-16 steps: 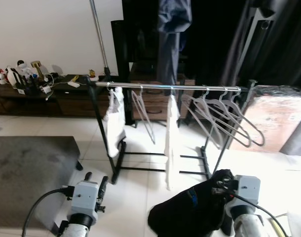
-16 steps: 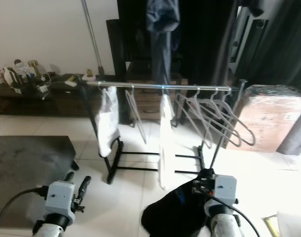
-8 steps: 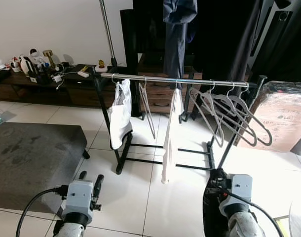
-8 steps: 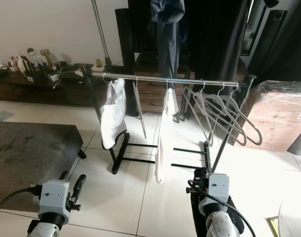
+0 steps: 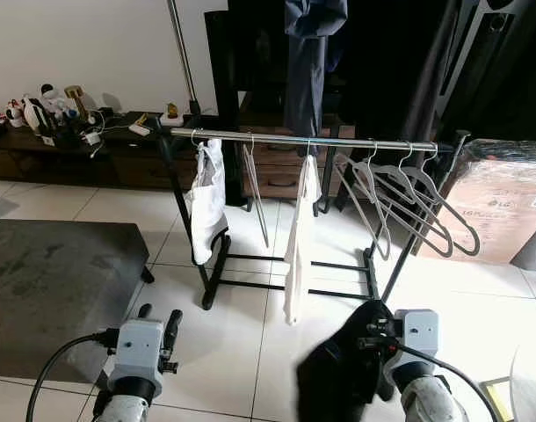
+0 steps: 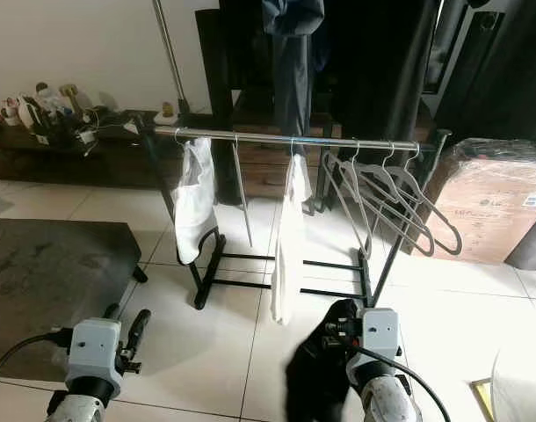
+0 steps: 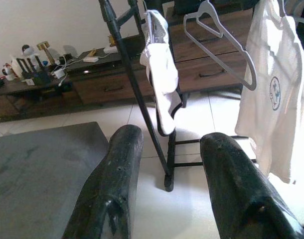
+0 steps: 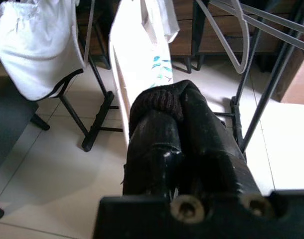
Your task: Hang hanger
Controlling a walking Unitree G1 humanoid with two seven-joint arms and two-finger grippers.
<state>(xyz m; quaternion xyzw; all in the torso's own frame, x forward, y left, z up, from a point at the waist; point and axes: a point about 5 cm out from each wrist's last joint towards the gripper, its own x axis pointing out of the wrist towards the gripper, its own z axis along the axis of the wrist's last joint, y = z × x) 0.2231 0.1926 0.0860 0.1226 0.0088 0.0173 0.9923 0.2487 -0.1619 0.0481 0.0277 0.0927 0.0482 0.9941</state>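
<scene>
Black garment (image 5: 338,382) drooping floorward, right tool (image 8: 167,107) clamped

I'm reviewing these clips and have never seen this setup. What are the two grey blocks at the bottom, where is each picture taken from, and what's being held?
The grey blocks are a humanoid robot's wrists. Two pictures come from its head, looking down; two from cameras on the wrists. The left gripper is open and empty. The right gripper is shut on a black garment, hanging low over the white tiled floor. Ahead stands a clothes rack with two white garments and several empty hangers. A dark rug lies on the robot's left, a cardboard box on its right.
</scene>
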